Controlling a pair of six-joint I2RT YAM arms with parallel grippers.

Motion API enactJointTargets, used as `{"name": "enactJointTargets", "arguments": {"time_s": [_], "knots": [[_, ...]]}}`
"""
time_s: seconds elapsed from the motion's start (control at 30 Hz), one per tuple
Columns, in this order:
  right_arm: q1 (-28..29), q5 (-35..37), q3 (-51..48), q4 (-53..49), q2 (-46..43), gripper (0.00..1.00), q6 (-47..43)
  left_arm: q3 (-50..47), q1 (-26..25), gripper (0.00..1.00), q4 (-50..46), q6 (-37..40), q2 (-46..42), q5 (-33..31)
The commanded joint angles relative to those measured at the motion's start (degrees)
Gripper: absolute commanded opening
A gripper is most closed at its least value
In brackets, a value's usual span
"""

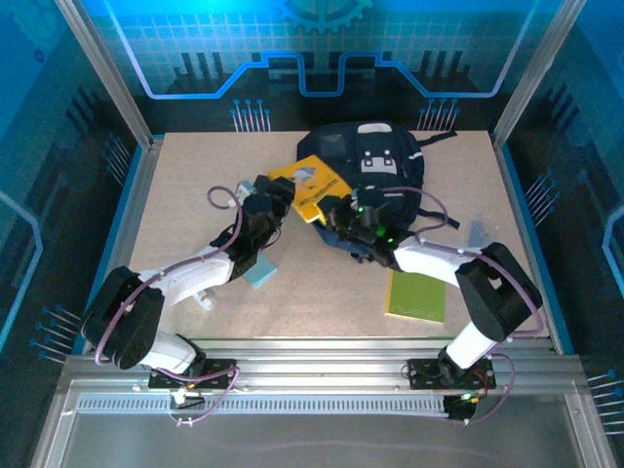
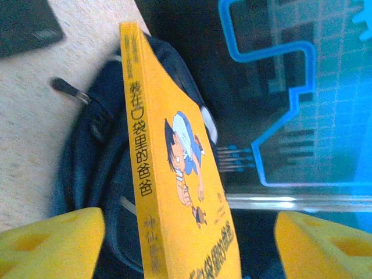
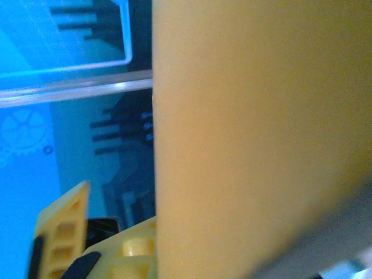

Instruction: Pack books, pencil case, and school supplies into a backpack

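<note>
Beige table [image 1: 175,195] between blue-lit walls has bare room at 9 o'clock of the arms. The backpack [image 1: 380,161] lies at 12 o'clock, near the far edge. Between both grippers the orange book [image 1: 312,185] hangs tilted in the air, just before the backpack. The left gripper [image 1: 278,200] is at the book's 8 o'clock, its fingers [image 2: 52,241] spread wide with a gap to the book on each side. The right gripper [image 1: 338,210], at the book's 5 o'clock corner, is closed on it. The green book [image 1: 417,295] lies at 4 o'clock near the front edge, and the blue pad [image 1: 261,271] lies at 6 o'clock of the left gripper.
</note>
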Motion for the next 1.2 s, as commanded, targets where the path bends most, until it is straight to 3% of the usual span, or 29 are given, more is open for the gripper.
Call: {"name": "enactJointTargets", "arguments": {"time_s": [0.0,0.23,0.33,0.4,0.67,0.83,1.17], "knots": [[-6.5,-3.7,3.9,-6.9,-6.7,0.0,-13.5,7.5,-0.3,0.85,-4.9,12.8,2.4,11.3],[-22.9,-11.2,5.5,-26.9,-15.3,0.0,-27.6,24.9,-0.3,0.85,-18.4,31.5,13.5,28.2],[-30.8,-14.1,5.4,-34.1,-18.3,0.0,-32.5,38.0,-0.5,0.83,-31.5,43.2,21.4,34.4],[-36.4,-16.4,4.7,-37.4,-20.3,0.0,-35.0,47.4,-0.7,0.82,-41.4,50.4,26.7,36.1],[-52.2,-24.0,1.5,-46.0,-27.0,0.0,-42.4,71.4,-1.8,0.82,-63.5,73.3,42.2,36.8],[-55.2,-25.4,-3.6,-44.3,-29.7,0.0,-40.9,83.2,-3.8,0.83,-75.1,83.6,50.7,32.1],[-55.3,-27.1,-6.4,-44.0,-30.0,0.0,-40.3,88.7,-5.2,0.88,-79.6,90.0,59.3,27.0]]}}
